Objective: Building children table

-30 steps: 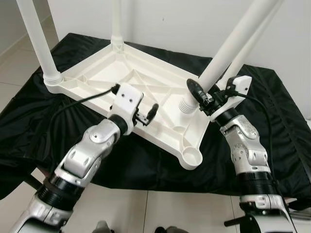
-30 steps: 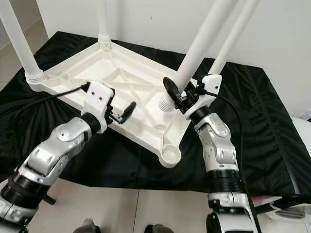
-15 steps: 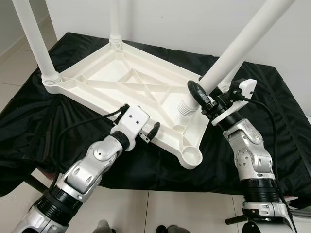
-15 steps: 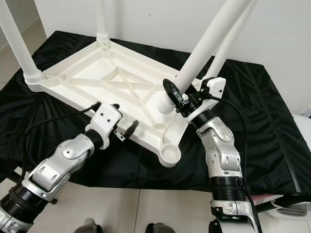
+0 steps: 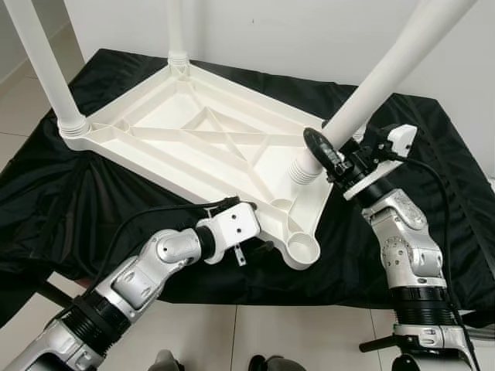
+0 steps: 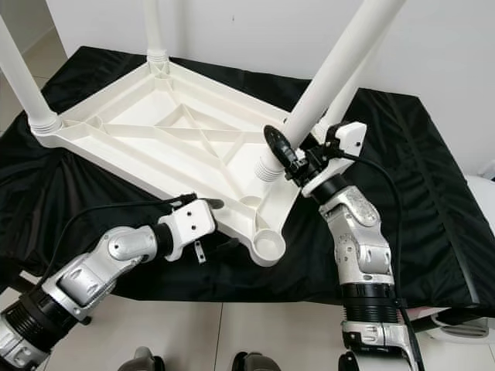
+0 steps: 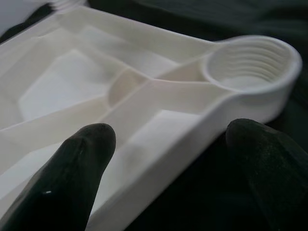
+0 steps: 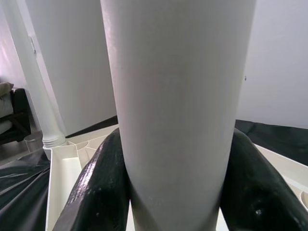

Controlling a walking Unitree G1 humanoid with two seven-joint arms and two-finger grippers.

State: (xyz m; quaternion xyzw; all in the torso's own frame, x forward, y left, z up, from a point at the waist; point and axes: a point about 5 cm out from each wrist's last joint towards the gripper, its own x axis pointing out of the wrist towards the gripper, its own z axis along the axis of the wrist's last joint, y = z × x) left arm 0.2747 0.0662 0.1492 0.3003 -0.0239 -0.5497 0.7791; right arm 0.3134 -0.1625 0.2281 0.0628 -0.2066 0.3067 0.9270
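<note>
The children's table lay upside down on a black-draped bench. Three legs stood fitted; right end effector clamped the fourth leg, unseated. Left end effector straddled the rim, spread wide, near the empty socket.

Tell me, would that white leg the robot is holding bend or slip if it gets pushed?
Probably stiff: the leg looks like a thick straight plastic tube. Its smooth surface might slip, though the right gripper clamps it. It seems light, being apparently hollow.
</note>
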